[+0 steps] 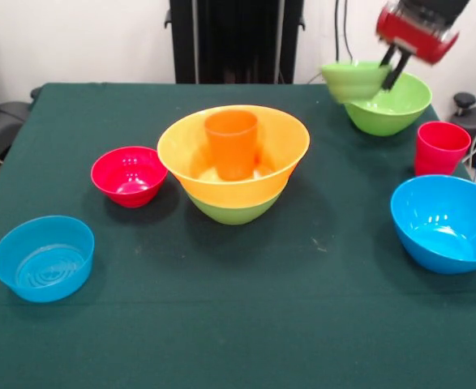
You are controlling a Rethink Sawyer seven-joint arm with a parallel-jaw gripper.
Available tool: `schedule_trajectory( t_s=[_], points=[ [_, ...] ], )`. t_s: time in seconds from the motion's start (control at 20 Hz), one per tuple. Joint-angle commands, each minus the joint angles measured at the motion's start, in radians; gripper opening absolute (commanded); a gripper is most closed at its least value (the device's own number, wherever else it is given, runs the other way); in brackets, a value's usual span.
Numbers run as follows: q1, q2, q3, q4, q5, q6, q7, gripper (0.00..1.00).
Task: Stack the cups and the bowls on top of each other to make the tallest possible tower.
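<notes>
My red gripper (390, 71) is at the far right, shut on the rim of the small green bowl (353, 81). It holds the bowl in the air, tilted, just left of and above a big green bowl (396, 109). In the middle, the very wide orange bowl (181, 150) sits in the other big green bowl (233, 211), with the orange cup (231, 144) standing inside it; this is the tower. The red cup (442, 147) stands at the right. The big blue bowl (447, 223), small red bowl (129, 175) and small blue bowl (45, 258) stand apart. The yellow cup is not clearly visible.
The green tablecloth (246, 324) covers the table. The robot's black pedestal (236, 40) stands at the far side. Black equipment and cables show past the table's right edge (474, 113).
</notes>
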Motion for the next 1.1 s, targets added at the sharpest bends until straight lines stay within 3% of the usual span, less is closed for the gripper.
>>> schedule_trajectory(
  t_s=[0.05,0.4,0.75,1.1],
  points=[
    [-0.029,-0.126,0.037,-0.096,-0.058,0.348,0.108,0.00],
    [-0.077,-0.182,0.031,-0.159,-0.095,0.421,0.014,0.00],
    [-0.196,-0.138,0.092,-0.186,-0.162,0.183,-0.113,0.00],
    [-0.348,-0.128,0.200,-0.268,-0.211,0.187,-0.233,0.00]
  ],
)
